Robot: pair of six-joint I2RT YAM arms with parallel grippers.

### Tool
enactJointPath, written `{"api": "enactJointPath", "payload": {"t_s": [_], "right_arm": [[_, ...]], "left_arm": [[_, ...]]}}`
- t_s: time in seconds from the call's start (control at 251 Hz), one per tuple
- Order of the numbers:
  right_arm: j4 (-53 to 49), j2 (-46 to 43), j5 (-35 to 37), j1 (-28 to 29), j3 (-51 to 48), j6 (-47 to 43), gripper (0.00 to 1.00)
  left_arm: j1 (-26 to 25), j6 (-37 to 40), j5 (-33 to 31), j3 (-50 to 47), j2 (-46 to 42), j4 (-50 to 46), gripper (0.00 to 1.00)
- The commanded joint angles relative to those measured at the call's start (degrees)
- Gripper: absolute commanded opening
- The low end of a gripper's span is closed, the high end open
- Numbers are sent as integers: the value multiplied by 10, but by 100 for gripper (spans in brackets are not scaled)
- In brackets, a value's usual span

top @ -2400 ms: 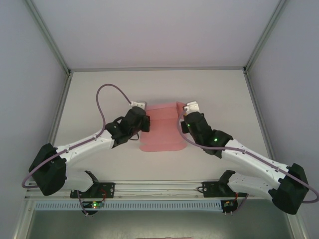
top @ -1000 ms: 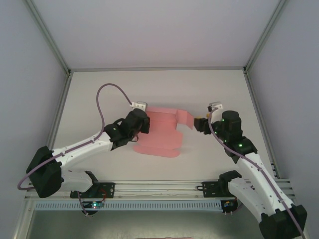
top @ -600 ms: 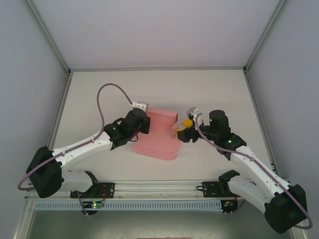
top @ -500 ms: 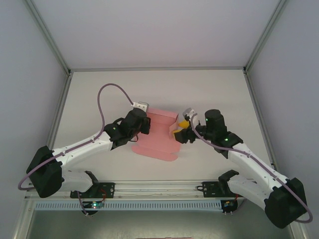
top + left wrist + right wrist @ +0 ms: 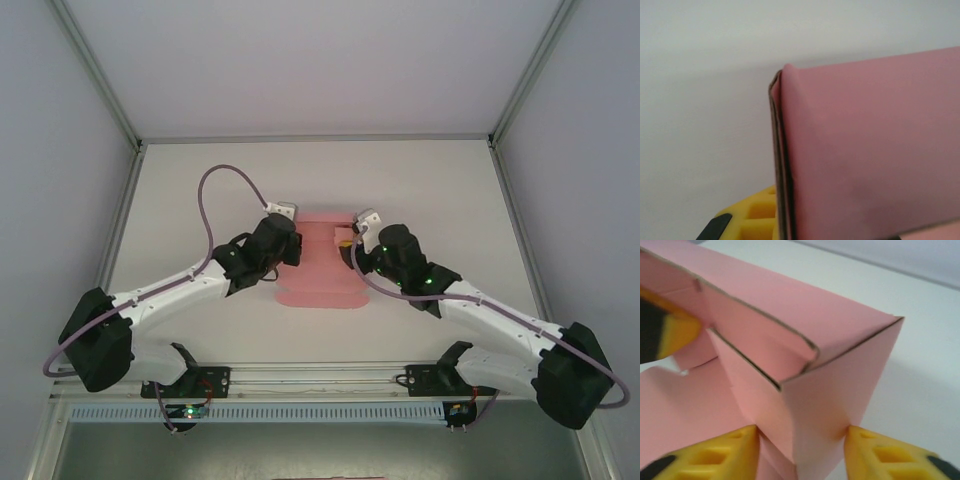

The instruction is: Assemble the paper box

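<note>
The part-folded paper box is held up above the middle of the table. The left gripper pinches its left edge. The right gripper, 1 second ago off to the right, is now closing on its raised right end.

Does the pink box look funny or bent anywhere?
A little. The paper box is only half made. At its upper corner the folded layers gape apart instead of lying flush, and its near flap hangs in the air. Nothing looks torn.
</note>
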Motion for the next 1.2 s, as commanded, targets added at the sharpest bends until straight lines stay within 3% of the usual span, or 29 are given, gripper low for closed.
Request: {"api": "enactJointPath", "payload": {"t_s": [0.0, 0.104, 0.215, 0.447, 0.646, 0.886, 0.95, 1.026, 1.097, 1.197], "right_arm": [[91, 38, 182, 23, 10, 23, 32], [96, 69, 241, 31, 22, 20, 17], [89, 83, 314, 31, 24, 24, 8], [3, 127, 564, 14, 57, 51, 5], [-31, 151, 657, -13, 75, 12, 0], [-54, 207, 768, -21, 115, -43, 0], [-55, 195, 728, -28, 108, -18, 0], [-21, 154, 595, -40, 78, -1, 2], [69, 106, 454, -38, 26, -19, 13], [145, 50, 196, -46, -17, -28, 33]], "left_arm": [[-20, 10, 64, 36, 11, 21, 0], [-23, 7, 59, 41, 15, 19, 0], [-25, -8, 32, 46, 15, 6, 0], [-46, -59, -32, 62, 23, -37, 0], [-55, -110, -115, 82, 21, -123, 0], [-56, -147, -134, 97, 28, -159, 0], [-56, -149, -138, 99, 31, -163, 0], [-55, -152, -155, 99, 33, -172, 0], [-56, -152, -166, 97, 36, -169, 0], [-55, -138, -157, 92, 42, -141, 0]]}}
